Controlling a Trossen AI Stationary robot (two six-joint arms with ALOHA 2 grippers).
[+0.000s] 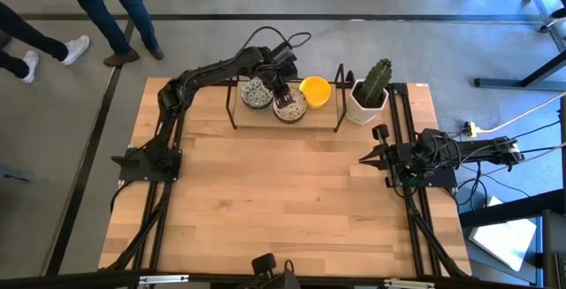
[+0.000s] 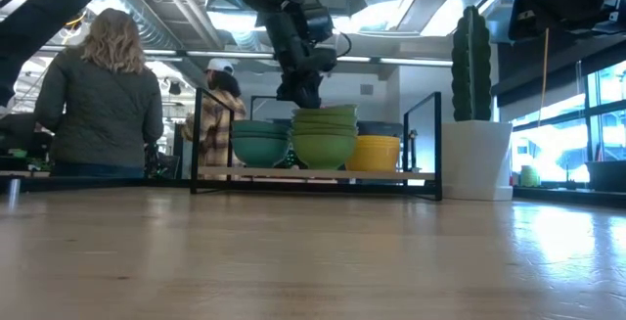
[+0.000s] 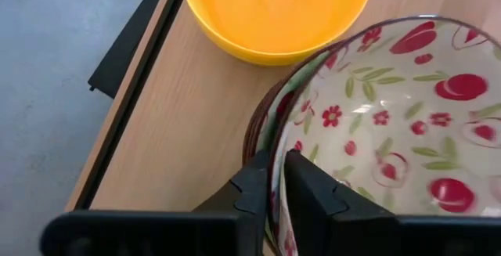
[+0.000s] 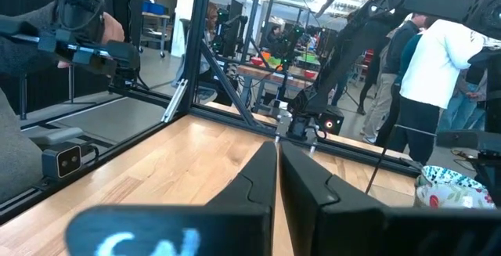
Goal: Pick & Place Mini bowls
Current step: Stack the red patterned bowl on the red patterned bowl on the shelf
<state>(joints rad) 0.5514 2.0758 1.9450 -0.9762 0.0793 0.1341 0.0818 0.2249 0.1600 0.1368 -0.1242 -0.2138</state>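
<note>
Mini bowls stand on a low wooden shelf [image 1: 265,121] at the table's far edge. There is a stack with a green-blue pattern [image 1: 256,95], a stack with red flowers inside [image 1: 292,108] and a plain yellow bowl [image 1: 316,91]. In the low view their outer walls show teal [image 2: 259,146], green [image 2: 325,136] and yellow [image 2: 377,152]. My left gripper [image 3: 278,166] stands over the red-flowered stack [image 3: 391,123], shut on its top bowl. My right gripper [image 4: 278,162] waits shut and empty near the table's right edge [image 1: 382,155]. My left gripper pinches the top flowered bowl's rim [image 3: 275,142], with one finger [image 3: 313,193] inside the bowl and the other [image 3: 250,189] outside. The fingers slant down from above. The bowl sits on the stack, and a lower bowl's brown rim [image 3: 254,127] shows beneath it.
The shelf has black metal end frames [image 2: 435,144]. A white square pot with a cactus [image 1: 370,95] stands right of the shelf. People stand on the floor beyond the far edge [image 2: 98,95]. Bare wooden tabletop [image 1: 283,201] fills the middle and near side.
</note>
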